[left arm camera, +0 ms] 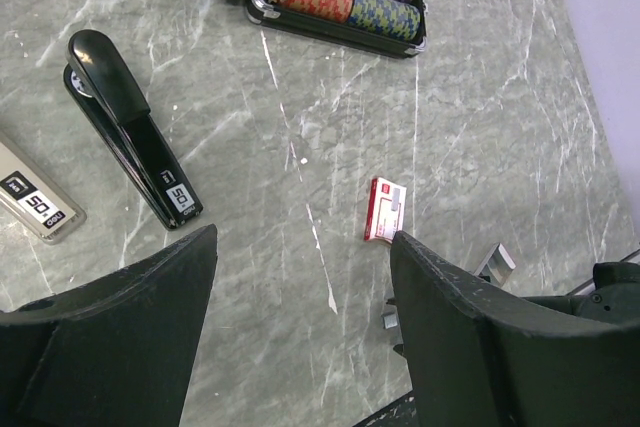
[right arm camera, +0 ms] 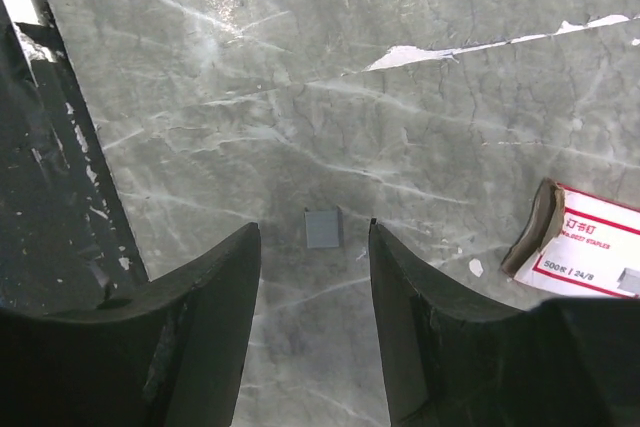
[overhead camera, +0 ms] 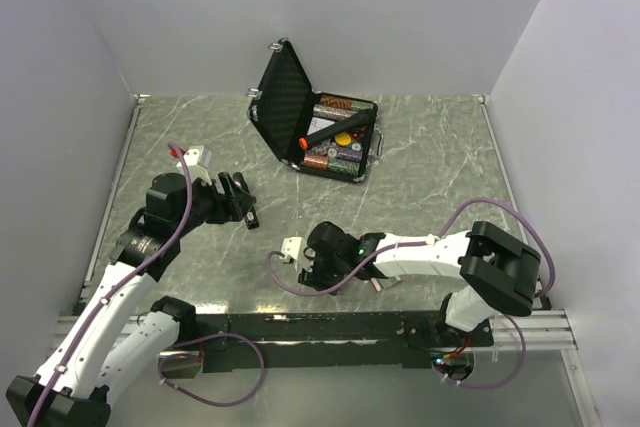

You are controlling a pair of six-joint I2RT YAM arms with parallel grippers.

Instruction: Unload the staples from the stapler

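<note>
Stapler [left arm camera: 130, 132] lay on the desk [left arm camera: 480, 97], untouched. Your right end effector [right arm camera: 314, 237] straddled loose staples [right arm camera: 323, 228], part open, holding nothing; left end effector [left arm camera: 302, 237] wide, empty. Next, grasp the staples.

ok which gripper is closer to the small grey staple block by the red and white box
Right: the right gripper hangs over the staple block, which shows between its open jaws. The left gripper is farther off, toward the left side of the table.
</note>
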